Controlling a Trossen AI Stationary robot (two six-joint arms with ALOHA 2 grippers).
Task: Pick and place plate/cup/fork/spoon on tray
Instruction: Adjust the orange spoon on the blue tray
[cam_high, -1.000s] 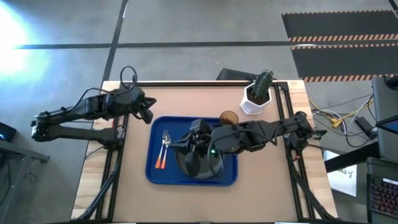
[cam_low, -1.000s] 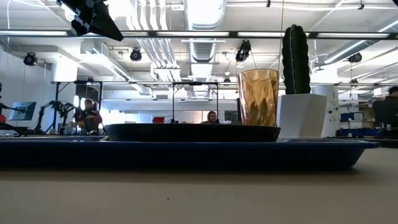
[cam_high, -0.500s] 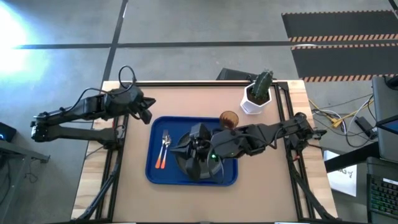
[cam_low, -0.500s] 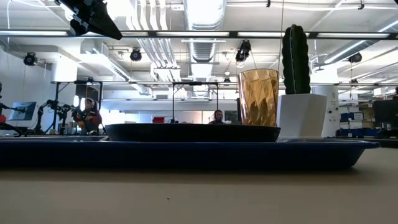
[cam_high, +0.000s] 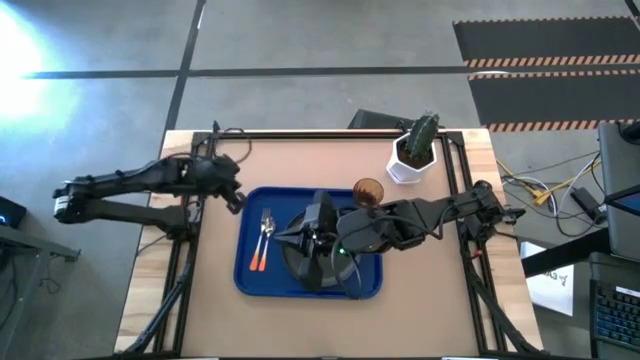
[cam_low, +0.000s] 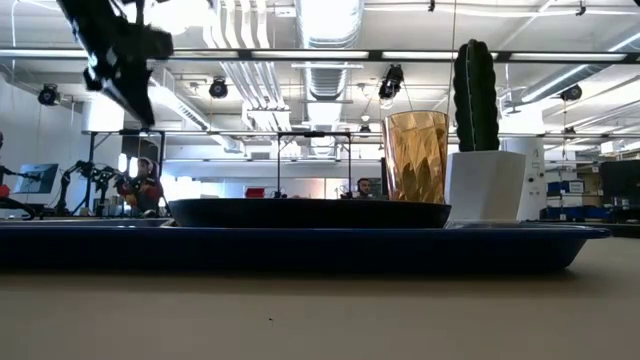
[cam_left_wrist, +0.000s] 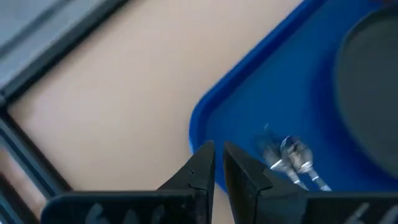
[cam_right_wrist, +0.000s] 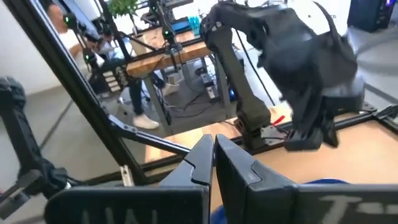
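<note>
1. Since the earlier frame, the left gripper (cam_high: 236, 197) has swung toward the blue tray's (cam_high: 246, 278) near corner; the right gripper (cam_high: 300, 238) stays over the plate (cam_high: 318, 268).
2. High view: fork (cam_high: 262, 240) and spoon (cam_high: 267, 229) lie on the tray just beyond the left gripper; the cup (cam_high: 368, 190) stands on the tray behind the right arm, near a potted cactus (cam_high: 415, 148).
3. Low view: plate (cam_low: 308, 212) rests on the tray (cam_low: 300, 246), cup (cam_low: 417, 156) behind.
4. Left wrist view: fingers (cam_left_wrist: 198, 171) nearly together, holding nothing, above the tray (cam_left_wrist: 249, 81) corner.
5. Right wrist view: fingers (cam_right_wrist: 202, 160) close together, holding nothing.
</note>
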